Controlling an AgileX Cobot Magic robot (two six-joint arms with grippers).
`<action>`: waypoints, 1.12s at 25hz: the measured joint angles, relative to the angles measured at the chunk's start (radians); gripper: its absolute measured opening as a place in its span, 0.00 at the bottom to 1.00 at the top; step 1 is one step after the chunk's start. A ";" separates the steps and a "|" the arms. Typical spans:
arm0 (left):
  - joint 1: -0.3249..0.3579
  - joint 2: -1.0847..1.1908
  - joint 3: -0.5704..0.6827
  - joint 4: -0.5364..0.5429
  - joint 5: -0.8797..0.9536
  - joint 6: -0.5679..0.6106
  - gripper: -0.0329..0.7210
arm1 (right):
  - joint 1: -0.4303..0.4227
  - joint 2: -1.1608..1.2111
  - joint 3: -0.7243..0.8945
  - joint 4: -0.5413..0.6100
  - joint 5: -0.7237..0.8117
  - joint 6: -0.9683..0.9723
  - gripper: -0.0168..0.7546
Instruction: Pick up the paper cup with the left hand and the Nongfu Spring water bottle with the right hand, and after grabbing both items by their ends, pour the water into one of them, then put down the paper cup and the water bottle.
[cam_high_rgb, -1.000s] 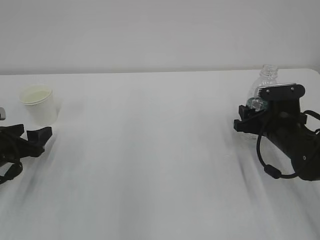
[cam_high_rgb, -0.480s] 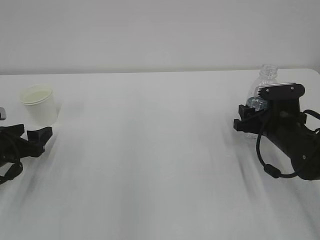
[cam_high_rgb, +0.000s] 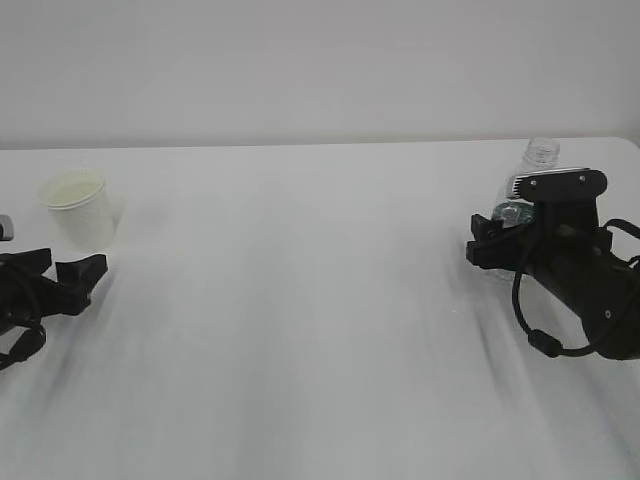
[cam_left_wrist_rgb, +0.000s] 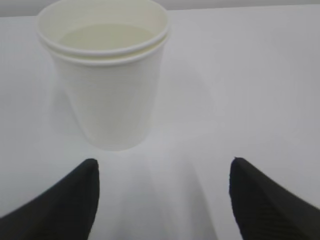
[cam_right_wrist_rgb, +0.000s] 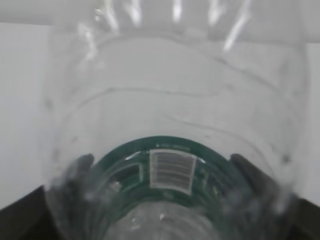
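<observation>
White table (cam_high_rgb: 300, 300) against a plain pale wall (cam_high_rgb: 300, 70). Cup (cam_high_rgb: 78, 209): white paper, standing upright at the table's far left, mouth up, rolled rim, pale cream inside, body tapering downward; long axis vertical; no print or writing to be seen on it in either view. In the left wrist view the cup (cam_left_wrist_rgb: 105, 75) stands ahead of the two black fingertips (cam_left_wrist_rgb: 65, 200), a little left of centre and apart from both. Left gripper (cam_high_rgb: 62, 271): low on the table just in front of the cup, jaws spread wide, holding nothing. Bottle (cam_high_rgb: 540, 155): clear ribbed plastic at the table's far right, upright, bare narrow neck at the top showing above the arm, long axis vertical; the lower body is mostly hidden behind the right arm. Bottle (cam_right_wrist_rgb: 170, 125) in the right wrist view: fills the frame, with a dark green label band bearing a white barcode patch; lettering on the band too blurred to read, brand not legible. Right gripper (cam_high_rgb: 500, 238): level with the bottle's middle, a finger on each side of the body; whether the fingers press the plastic or stand just clear of it, I cannot tell. Grey plate (cam_high_rgb: 560, 183) tops the right arm; black cable (cam_high_rgb: 530, 320) loops beneath it.
</observation>
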 joint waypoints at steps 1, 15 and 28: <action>0.000 0.000 0.000 0.002 0.000 0.000 0.81 | 0.000 0.000 0.000 0.000 0.000 0.000 0.82; 0.000 0.000 0.000 0.008 0.000 -0.006 0.79 | 0.000 0.000 0.000 0.000 0.023 0.000 0.83; 0.000 -0.024 0.012 0.008 0.000 -0.010 0.79 | 0.000 -0.067 0.031 0.000 0.062 0.000 0.82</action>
